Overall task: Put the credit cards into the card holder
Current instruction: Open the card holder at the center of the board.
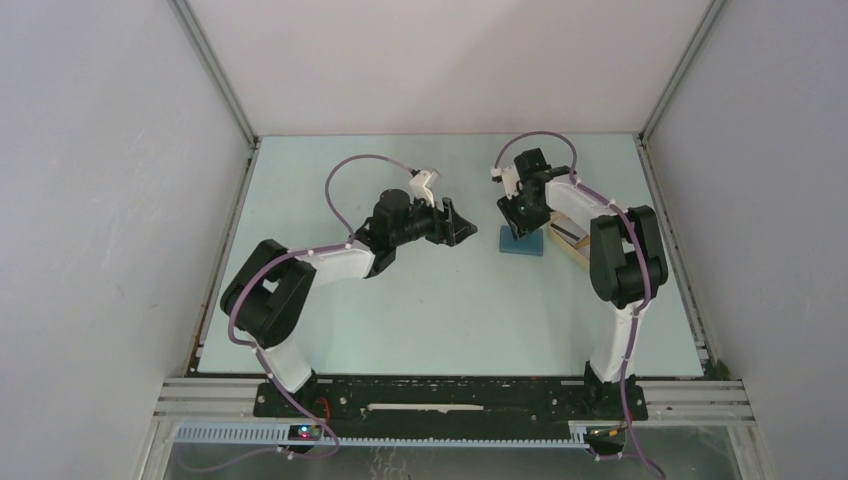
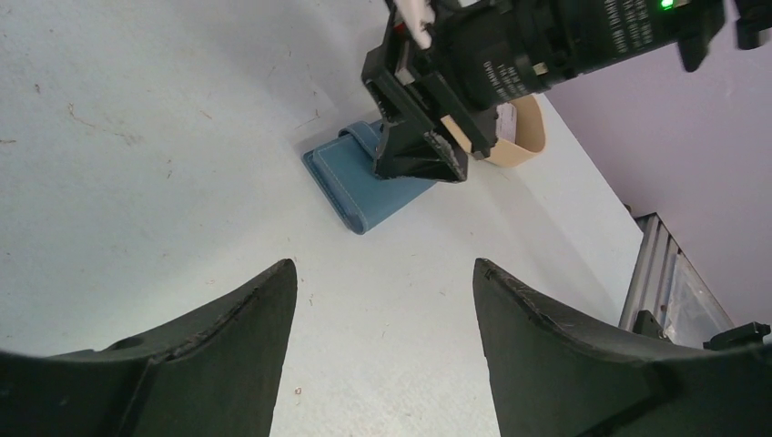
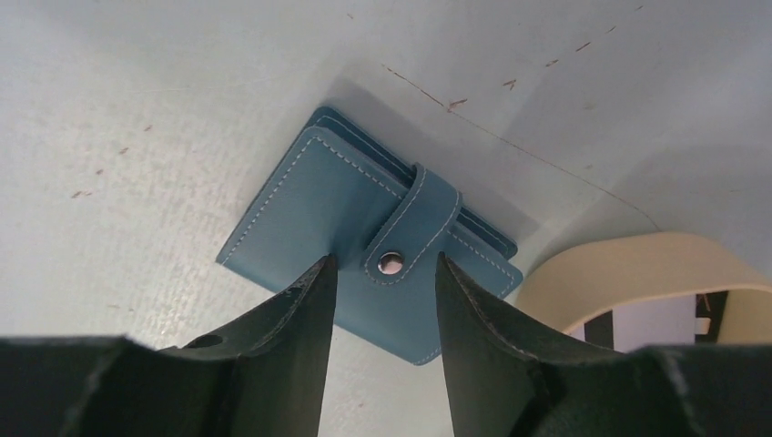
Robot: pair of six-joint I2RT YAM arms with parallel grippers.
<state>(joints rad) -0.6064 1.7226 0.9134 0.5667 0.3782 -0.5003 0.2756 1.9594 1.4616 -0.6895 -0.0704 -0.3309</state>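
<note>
Scuffed pale tabletop (image 1: 450, 310), plain white walls (image 1: 100, 200), closed blue card holder (image 3: 346, 200) far right beside beige tray (image 3: 637, 264), right gripper (image 3: 384, 266) part-open above it, left gripper (image 2: 384, 305) wide, both empty

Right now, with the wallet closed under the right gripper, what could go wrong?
The card holder lies snapped shut; the right gripper straddles its strap, jaws open, so closing might pinch the strap without popping the snap. The left gripper hangs open, apart, so nothing pins the holder: a tug might lift it or slide it into the beige tray beside it.
</note>
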